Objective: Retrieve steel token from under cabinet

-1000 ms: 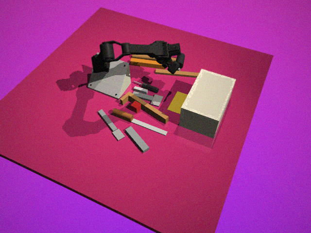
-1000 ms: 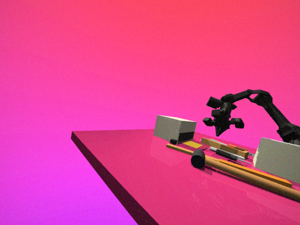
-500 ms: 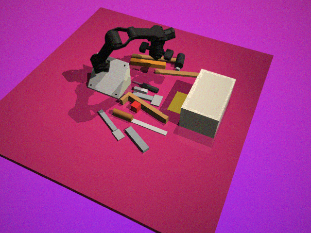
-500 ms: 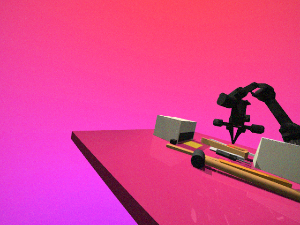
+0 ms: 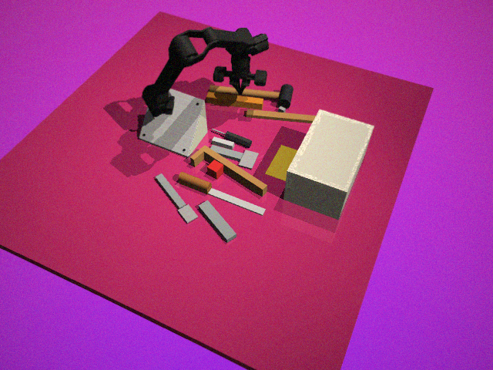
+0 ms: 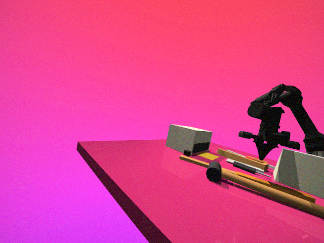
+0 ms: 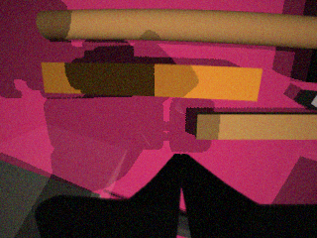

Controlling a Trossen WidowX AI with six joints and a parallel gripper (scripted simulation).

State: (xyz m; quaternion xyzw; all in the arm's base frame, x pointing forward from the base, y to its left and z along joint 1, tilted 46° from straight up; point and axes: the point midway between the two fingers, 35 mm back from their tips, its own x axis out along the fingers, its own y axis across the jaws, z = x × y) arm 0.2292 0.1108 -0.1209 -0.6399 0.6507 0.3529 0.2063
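The pale cabinet stands on the table, with a dark low opening in its front. The token is not visible. The yellow marked area lies in front of the opening, partly hidden by the cabinet in the top view. My gripper is shut and empty, pointing down above the table. In the wrist view its tips show just below the near end of a long wooden stick. An L-shaped wooden bar lies near the marked area.
A mallet lies beside an orange bar. A screwdriver, white block, square-ended grey tool, red cube, wooden-handled blade, second square-ended tool and grey bar lie around.
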